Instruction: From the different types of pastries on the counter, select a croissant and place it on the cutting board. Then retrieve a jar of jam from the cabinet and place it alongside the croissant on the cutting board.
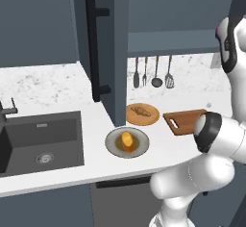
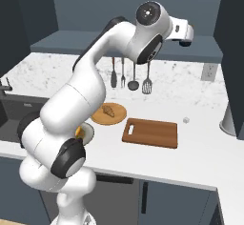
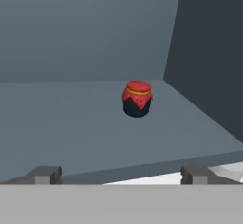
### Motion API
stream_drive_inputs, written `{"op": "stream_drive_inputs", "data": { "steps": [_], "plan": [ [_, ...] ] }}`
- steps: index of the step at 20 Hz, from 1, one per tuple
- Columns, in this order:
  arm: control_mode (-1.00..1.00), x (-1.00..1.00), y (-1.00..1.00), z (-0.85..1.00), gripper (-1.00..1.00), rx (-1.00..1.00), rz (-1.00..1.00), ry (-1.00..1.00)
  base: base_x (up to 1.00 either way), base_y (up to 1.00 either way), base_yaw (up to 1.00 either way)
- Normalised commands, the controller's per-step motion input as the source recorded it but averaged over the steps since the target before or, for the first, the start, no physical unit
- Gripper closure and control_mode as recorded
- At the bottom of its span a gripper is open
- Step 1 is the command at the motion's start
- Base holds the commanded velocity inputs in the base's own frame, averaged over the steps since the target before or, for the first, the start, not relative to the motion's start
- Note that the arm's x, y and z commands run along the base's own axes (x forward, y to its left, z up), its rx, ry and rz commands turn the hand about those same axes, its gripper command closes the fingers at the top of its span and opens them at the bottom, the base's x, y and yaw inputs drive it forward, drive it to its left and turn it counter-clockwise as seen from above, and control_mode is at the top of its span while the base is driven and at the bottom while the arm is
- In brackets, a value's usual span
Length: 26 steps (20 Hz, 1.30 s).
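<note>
I have the claw (image 3: 121,174) spread wide and carrying nothing, raised to the open cabinet (image 1: 103,53) and looking straight in along its shelf (image 3: 71,123); in the hand view the two finger tips (image 3: 46,174) stand far apart at the bottom edge, with nothing between them.

Reading left to right from where the claw sits: far below it and off to its left lies the dark sink (image 1: 41,142), set into the worktop (image 1: 48,84); nearer, still below and left of it, a grey plate (image 1: 113,146) carries the bright orange pastry (image 1: 126,140); just beside that, the round tan plate (image 1: 150,118) carries the croissant (image 1: 140,110), so I judge the first half of the task not done; below the claw lies the cutting board (image 2: 150,132), bare as far as I can see; straight ahead of the claw, well apart and a touch right of its centre line, the jar of jam (image 3: 137,98) stands upright on the cabinet shelf, near the right inner wall.

So, by my reckoning, nothing has yet reached the board; the cabinet door (image 1: 96,48) is open, which helps the second half; what is left is the jar to be gripped and carried down, and the croissant to be moved from its plate onto the board.
</note>
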Motion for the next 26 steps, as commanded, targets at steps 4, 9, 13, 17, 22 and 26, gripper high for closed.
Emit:
{"op": "stream_drive_inputs", "data": {
  "steps": [4, 9, 13, 17, 22, 26],
  "plan": [
    [-1.00, 0.06, 0.00, -0.30, -1.00, -0.04, 0.00, 0.05, 0.00, 0.00, 0.00],
    [-1.00, 0.00, 0.00, -0.40, -1.00, -0.08, 0.00, 0.05, 0.00, 0.00, 0.00],
    [-1.00, 0.51, 0.00, 0.00, -1.00, 0.00, 0.00, -0.03, 0.00, 0.00, 0.00],
    [-1.00, 0.78, 0.00, 0.02, -1.00, 0.00, 0.00, -0.02, 0.00, 0.00, 0.00],
    [-1.00, 0.14, 0.00, 0.01, -1.00, 0.00, 0.00, 0.00, 0.00, 0.00, 0.00],
    [-1.00, 0.03, -0.07, 0.00, -1.00, 0.01, 0.00, 0.00, 0.00, 0.00, 0.00]
  ]
}}
